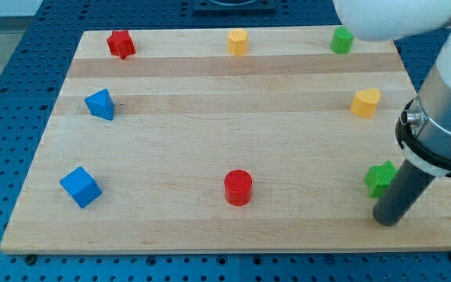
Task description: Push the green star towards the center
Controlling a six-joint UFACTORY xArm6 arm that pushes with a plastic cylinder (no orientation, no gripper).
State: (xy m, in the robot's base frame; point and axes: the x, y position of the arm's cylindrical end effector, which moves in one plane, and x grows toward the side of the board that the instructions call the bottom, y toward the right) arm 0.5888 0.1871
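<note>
Eight small blocks sit spread over the wooden desk (210,141), and I read them off clock-wise from its middle. Up at eleven o'clock, near the far edge, is the red star (120,44); at twelve is a yellow block (238,42) whose shape looks roughly hexagonal; at one o'clock is a green block (341,40), a stubby rounded piece I cannot shape more exactly. Out at three o'clock, near the view's right edge, lies a yellow heart-like block (365,103). At nine o'clock is a blue triangular block (100,104), and at eight o'clock, lower down, a blue cube (80,187) turned on its corner. At six o'clock stands the red cylinder (238,188), upright and well apart from the rest. The green star (380,178) is at about four o'clock, close to the desk's right edge and far from the centre. My tip (387,220) is down on the board just beside that star, at the star's five o'clock, with the dark rod rising so close to the star's right side that I cannot tell whether they touch. This arm carries no claw, so I cannot report any grasp, only the rod.
</note>
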